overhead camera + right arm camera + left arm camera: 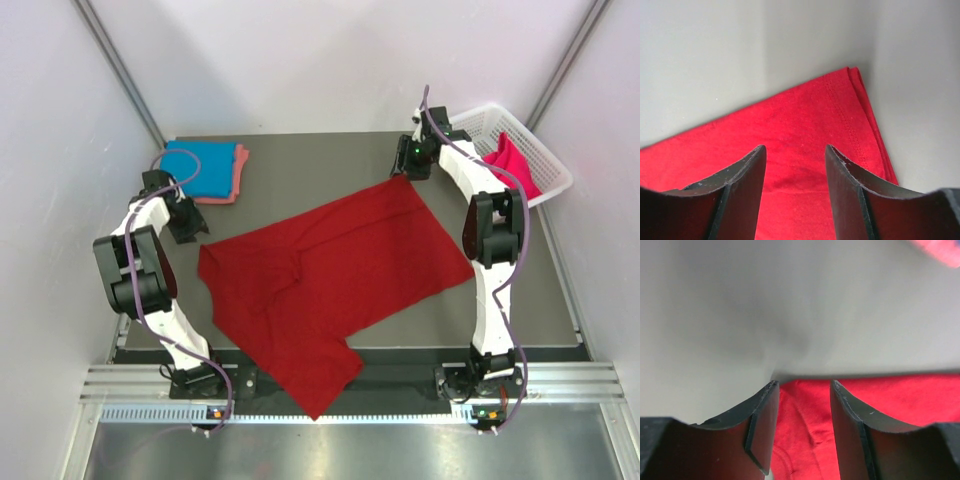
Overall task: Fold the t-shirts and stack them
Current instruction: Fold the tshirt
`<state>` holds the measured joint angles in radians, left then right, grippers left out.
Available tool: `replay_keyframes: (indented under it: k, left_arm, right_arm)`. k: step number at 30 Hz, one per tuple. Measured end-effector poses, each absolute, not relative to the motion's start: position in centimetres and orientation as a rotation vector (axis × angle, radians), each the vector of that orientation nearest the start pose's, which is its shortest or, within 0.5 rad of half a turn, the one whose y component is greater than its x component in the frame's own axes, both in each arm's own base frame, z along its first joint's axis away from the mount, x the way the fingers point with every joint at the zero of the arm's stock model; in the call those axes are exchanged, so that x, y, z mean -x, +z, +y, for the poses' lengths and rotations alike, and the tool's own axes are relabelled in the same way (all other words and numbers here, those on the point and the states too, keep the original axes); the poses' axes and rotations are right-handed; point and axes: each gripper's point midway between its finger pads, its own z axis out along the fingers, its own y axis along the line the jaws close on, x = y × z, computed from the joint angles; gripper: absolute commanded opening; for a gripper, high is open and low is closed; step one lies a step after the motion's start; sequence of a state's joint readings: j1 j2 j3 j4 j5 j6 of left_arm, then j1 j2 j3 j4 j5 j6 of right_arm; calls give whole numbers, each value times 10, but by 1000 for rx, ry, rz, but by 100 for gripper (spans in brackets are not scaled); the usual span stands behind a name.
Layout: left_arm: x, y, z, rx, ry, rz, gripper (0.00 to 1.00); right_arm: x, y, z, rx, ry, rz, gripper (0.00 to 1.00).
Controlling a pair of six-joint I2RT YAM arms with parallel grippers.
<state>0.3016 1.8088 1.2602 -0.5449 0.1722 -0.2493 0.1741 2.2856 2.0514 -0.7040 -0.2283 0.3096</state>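
left hand (802, 385) and right hand (795, 147) hover, jaws parted.

A white lattice basket (542, 150) is sitting at the far right corner of the dark desk (330, 160), pale walls (330, 60) standing around.

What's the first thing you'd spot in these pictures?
A big dark red shirt lies spread and rumpled across the middle of the table. In the far left corner, a folded blue shirt sits on a salmon shirt. At the far right, a white basket holds a hot pink shirt.
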Motion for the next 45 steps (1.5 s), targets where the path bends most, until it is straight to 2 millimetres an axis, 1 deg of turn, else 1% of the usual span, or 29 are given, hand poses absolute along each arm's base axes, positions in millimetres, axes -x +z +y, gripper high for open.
replay_keyframes:
  k: [4,8,18,20,21,24,27,28,33,35,37,38,41,44,45]
  left_arm:
    - [-381,45,77,641,-210,2615,50]
    - [-376,41,76,630,-207,2633,50]
    - [-360,28,80,650,-146,2679,46]
    - [-358,26,81,654,-134,2684,43]
    - [-358,26,82,655,-131,2686,40]
    - [-358,23,82,657,-127,2694,38]
    - [-358,23,82,658,-123,2694,33]
    - [-358,22,82,657,-123,2695,29]
    - [-359,22,82,668,-126,2691,19]
    - [-359,22,81,673,-128,2690,15]
    - [-359,21,81,677,-129,2690,14]
    - [-359,22,81,679,-130,2689,11]
    - [-360,22,80,686,-134,2688,8]
    - [-360,22,80,699,-138,2684,4]
    - [-360,22,80,701,-138,2684,2]
  right_arm:
    - [-541,97,149,-73,492,2530,51]
    - [-542,98,151,-69,504,2523,51]
    - [-542,100,154,-60,530,2516,52]
    - [-542,100,154,-63,534,2515,52]
    - [-543,101,154,-65,536,2515,52]
    - [-543,101,155,-64,545,2514,52]
    - [-543,102,156,-63,548,2511,52]
    - [-543,101,156,-64,548,2511,52]
    - [-545,100,152,-71,520,2507,52]
    - [-548,97,149,-75,494,2503,52]
    - [-553,91,146,-74,461,2502,53]
    - [-556,86,144,-70,443,2503,53]
    - [-561,69,138,-56,385,2515,53]
    - [-563,53,131,-34,330,2534,53]
    - [-564,51,130,-28,316,2535,53]
